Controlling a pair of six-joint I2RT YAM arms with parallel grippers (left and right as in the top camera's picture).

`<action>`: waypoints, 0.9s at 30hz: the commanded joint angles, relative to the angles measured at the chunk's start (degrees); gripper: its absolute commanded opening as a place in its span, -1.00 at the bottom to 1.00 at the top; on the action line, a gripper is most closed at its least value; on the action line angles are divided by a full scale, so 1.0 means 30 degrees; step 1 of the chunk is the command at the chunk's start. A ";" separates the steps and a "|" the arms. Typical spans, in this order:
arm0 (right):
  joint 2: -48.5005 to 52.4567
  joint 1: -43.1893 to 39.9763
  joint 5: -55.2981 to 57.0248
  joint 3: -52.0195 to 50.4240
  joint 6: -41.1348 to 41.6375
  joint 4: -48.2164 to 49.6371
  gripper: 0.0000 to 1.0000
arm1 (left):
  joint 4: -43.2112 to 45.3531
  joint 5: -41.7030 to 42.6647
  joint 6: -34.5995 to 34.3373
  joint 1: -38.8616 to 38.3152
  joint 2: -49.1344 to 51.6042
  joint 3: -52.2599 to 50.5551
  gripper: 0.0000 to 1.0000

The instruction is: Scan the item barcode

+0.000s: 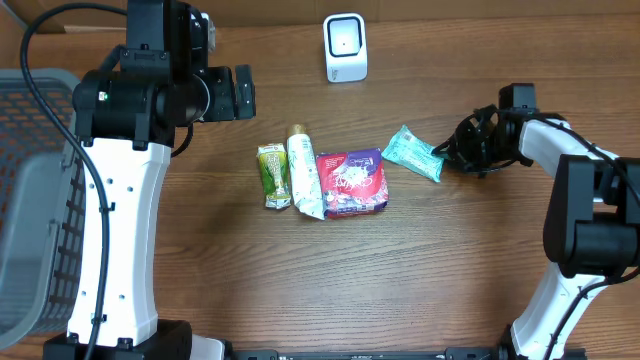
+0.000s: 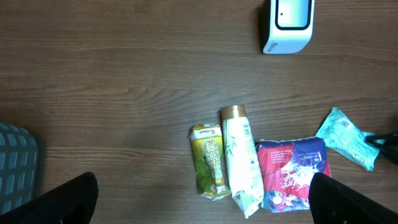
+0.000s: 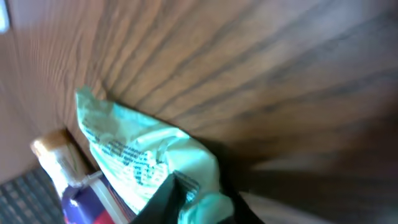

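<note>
Packet pinched in my right claw

My right claw (image 1: 452,152) is clamped on the near end of the mint-green packet (image 1: 413,153), low over the wooden table (image 1: 420,270). I cannot tell whether the packet is resting on the wood or just off it. In my right wrist view the crinkled end sits squeezed between my dark fingers (image 3: 158,199). The rest of the packet stretches away from the claw across the grain.

Just past the packet's far end lies a purple pouch (image 1: 351,183), very near the packet, though I cannot tell if they touch. Beyond the pouch, farther from the claw, a white tube (image 1: 304,175) with a tan cap lies against it. A green pouch (image 1: 273,175) lies on the tube's other side. The three form a tight row.

The scanner (image 1: 345,47), white with a pale face in a dark rim, stands well away from the claw, off beyond the row of goods.

My left claw (image 1: 243,92) hangs above the table with its jaws wide apart and nothing in them. The row of goods lies below and ahead of it. A grey basket (image 1: 30,200) sits behind it, on the side away from the goods.
</note>
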 commanded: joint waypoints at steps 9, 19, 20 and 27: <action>0.0240 -0.0255 0.1319 0.2783 -0.8641 -0.2659 -0.93 | 0.0022 -0.0109 0.0160 -0.0036 0.0029 0.0175 0.99; 0.0284 -0.0248 0.4357 0.5260 -1.2029 -0.6513 0.30 | 0.0022 -0.0109 0.0160 -0.0036 0.0029 0.0175 0.99; 0.0284 -0.0248 0.4328 0.5238 -1.2014 -0.6608 0.36 | 0.0022 -0.0109 0.0160 -0.0036 0.0029 0.0175 0.99; 0.0350 -0.0248 0.4131 0.4335 -1.0783 -0.6353 0.35 | 0.0022 -0.0102 0.0160 -0.0036 0.0029 0.0175 0.99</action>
